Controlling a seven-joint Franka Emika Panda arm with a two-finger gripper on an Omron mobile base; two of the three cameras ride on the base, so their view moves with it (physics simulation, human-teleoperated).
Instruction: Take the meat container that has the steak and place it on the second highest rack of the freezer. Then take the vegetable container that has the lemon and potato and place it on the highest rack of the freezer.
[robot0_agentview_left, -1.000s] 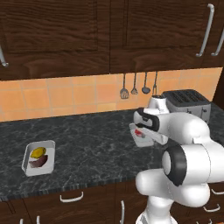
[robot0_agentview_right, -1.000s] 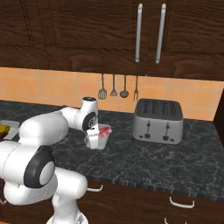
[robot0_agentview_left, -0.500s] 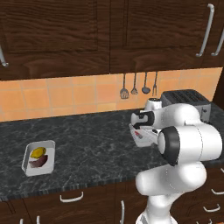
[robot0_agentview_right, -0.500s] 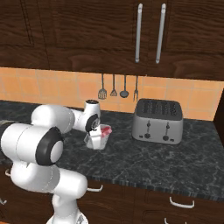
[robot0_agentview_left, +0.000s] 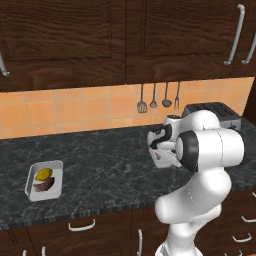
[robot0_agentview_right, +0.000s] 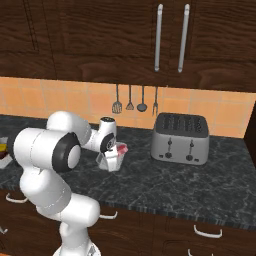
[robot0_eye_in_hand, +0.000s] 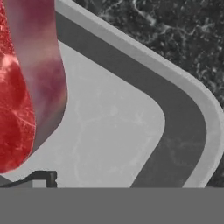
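Claw (robot0_agentview_right: 111, 159) spread wide, low over meat container (robot0_eye_in_hand: 144, 109) holding steak (robot0_eye_in_hand: 26, 87); no readable writing.

base views flank counter (robot0_agentview_left: 100, 160), hand view close

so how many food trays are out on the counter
2. The vegetable tray with the lemon and potato sits toward the counter's left; the meat tray sits by the robot's hand, left of the toaster.
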